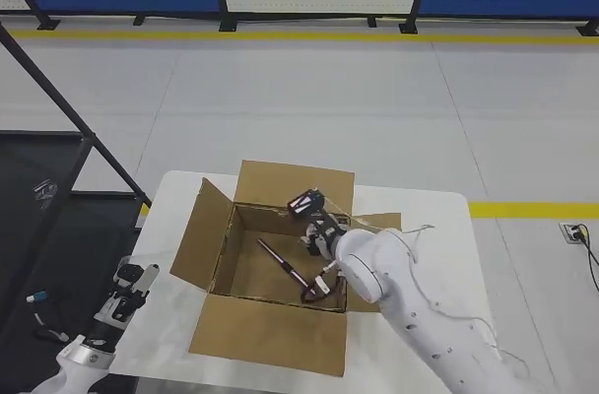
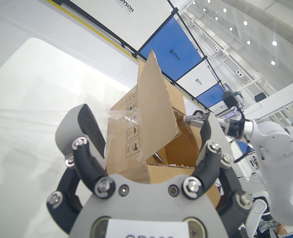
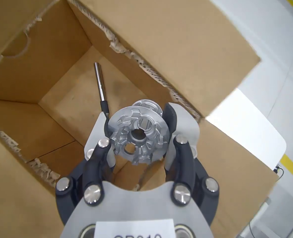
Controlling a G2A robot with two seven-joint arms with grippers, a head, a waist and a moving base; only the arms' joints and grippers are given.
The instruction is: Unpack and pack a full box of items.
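An open cardboard box (image 1: 270, 330) stands on the white table (image 1: 428, 212) with its flaps spread. My right gripper (image 3: 138, 120) hangs inside the box (image 3: 173, 25), shut on a silver cast-metal hub (image 3: 139, 134) with a centre hole. On the box floor beyond it lies a steel rod with a dark handle (image 3: 99, 82). From above, the right gripper (image 1: 317, 239) is over the box's right side, near the rod (image 1: 278, 254). My left gripper (image 1: 134, 279) is off the table's left edge, open and holding nothing, with its fingers (image 2: 86, 125) facing the box's side wall (image 2: 126, 130).
A dark frame and platform (image 1: 43, 197) stand left of the table, close to the left arm. The box's left flap (image 2: 156, 105) sticks up toward the left gripper, with loose clear tape (image 2: 121, 116) on it. Bare table lies right of the box.
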